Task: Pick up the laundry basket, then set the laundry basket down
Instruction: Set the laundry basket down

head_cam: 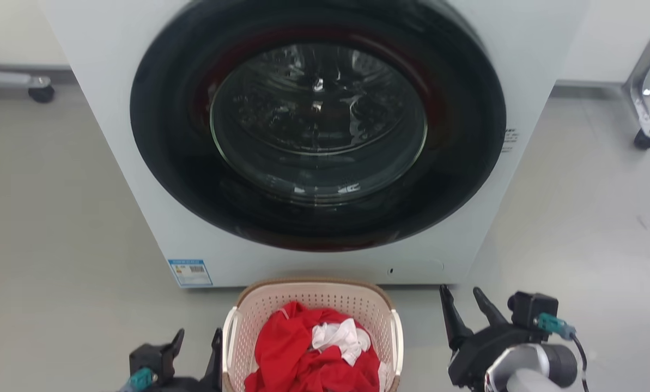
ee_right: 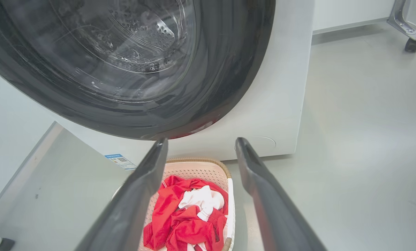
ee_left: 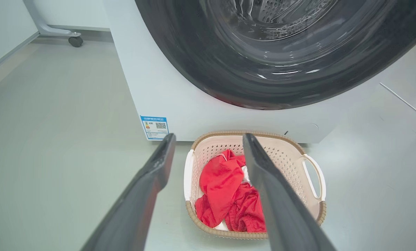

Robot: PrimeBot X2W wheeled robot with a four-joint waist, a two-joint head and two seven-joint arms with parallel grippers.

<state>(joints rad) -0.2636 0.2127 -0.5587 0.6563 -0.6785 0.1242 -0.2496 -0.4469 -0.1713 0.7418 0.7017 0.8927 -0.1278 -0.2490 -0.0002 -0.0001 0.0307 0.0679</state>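
The basket (head_cam: 314, 302) stands on the floor (head_cam: 58, 245), centred just in front of the washer (head_cam: 139, 179) and below its round door (head_cam: 319, 125). It holds a red garment (head_cam: 297, 354) with a white garment (head_cam: 341, 337) lying on top. A blue label (head_cam: 190, 272) sits at the washer's lower front corner, on the robot's left.

Left gripper (head_cam: 198, 340): positioned at the basket's left side, fingers spread wide, nothing between them. Its inner finger is just beside the left handle (head_cam: 229, 337); contact cannot be confirmed. In the left wrist view, the basket (ee_left: 284, 157) lies beyond the parted fingers (ee_left: 152, 174).

Right gripper (head_cam: 461, 296): positioned right of the basket, apart from the right handle (head_cam: 396, 337), fingers spread, gripping nothing. In the right wrist view, the basket (ee_right: 194, 170) lies below and between the parted fingers (ee_right: 260, 181).
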